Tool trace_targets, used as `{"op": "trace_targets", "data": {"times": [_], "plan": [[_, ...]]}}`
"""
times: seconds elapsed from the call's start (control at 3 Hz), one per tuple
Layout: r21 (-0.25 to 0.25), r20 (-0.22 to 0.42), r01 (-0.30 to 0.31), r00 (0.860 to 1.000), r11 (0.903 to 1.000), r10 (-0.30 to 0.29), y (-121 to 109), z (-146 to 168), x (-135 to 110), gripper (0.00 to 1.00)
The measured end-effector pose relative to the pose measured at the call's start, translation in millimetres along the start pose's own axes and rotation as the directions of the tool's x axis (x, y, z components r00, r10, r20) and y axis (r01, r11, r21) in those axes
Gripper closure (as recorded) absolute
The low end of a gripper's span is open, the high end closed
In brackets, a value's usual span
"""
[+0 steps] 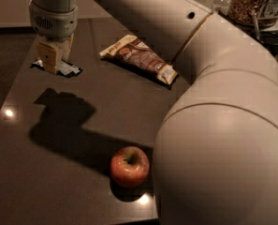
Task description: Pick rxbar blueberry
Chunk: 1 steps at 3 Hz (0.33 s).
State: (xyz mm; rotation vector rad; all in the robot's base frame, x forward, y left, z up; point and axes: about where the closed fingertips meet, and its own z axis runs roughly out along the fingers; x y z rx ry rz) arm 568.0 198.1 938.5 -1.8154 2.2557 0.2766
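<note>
hand (54,59) far left, seemingly pointing straight down, arm (143,13) outstretched.

Claw (54,60) at the rxbar blueberry (69,69), snack bag (141,60) near (apple (129,166) well apart)

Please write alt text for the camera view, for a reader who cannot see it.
The robot's hand holds the rxbar up over the far left of a dark table. A brown snack bag lies to its right, an apple sits near the front edge, and the pale arm fills the right side.
</note>
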Motion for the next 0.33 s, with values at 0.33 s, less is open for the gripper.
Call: {"op": "trace_targets", "data": {"times": [0.33], "plan": [[0.005,0.014,0.001,1.000,1.0000,-0.001,-1.3,1.8,-4.6,1.00]]}}
